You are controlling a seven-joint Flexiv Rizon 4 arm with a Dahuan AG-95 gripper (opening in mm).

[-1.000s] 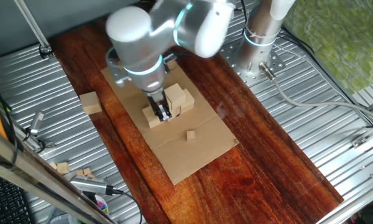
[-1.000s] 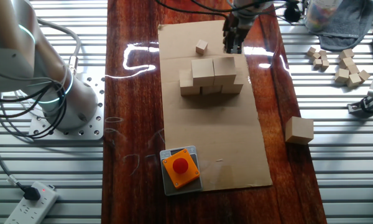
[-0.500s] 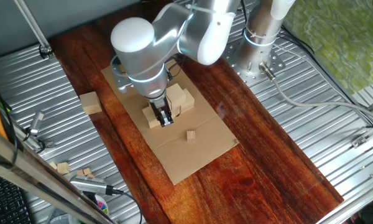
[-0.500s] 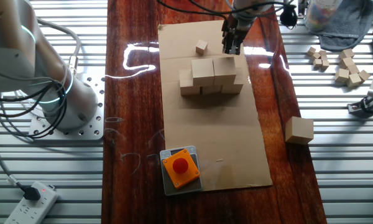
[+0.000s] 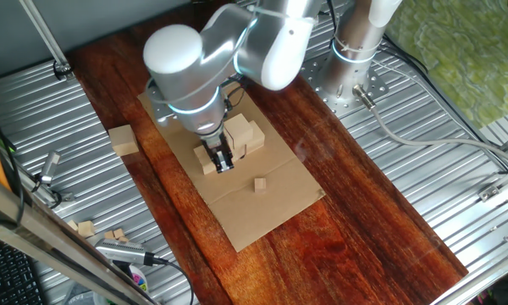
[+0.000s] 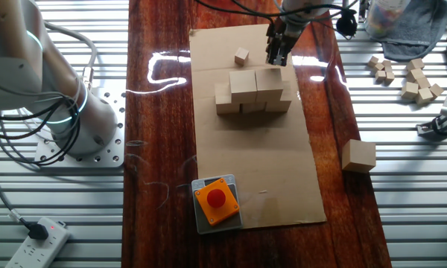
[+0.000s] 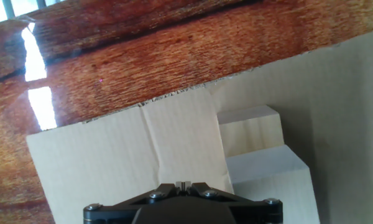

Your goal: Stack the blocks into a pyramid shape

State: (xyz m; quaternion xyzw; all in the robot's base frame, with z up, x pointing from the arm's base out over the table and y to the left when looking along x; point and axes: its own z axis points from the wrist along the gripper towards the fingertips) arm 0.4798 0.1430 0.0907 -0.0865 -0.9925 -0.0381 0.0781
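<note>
No writing or label is legible anywhere. On the cardboard sheet (image 6: 283, 186), the stacked blocks (image 6: 253, 91) sit at centre; the gripper (image 6: 277, 53) hangs at their 1 o'clock, closed. A lone block (image 6: 358, 155) lies at 4 o'clock.

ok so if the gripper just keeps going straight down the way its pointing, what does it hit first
Most likely the bare cardboard sheet. In the hand view, only cardboard lies ahead of the gripper, with the stacked blocks off to one side. Depth is unclear, so a finger could possibly graze the nearest block.
</note>
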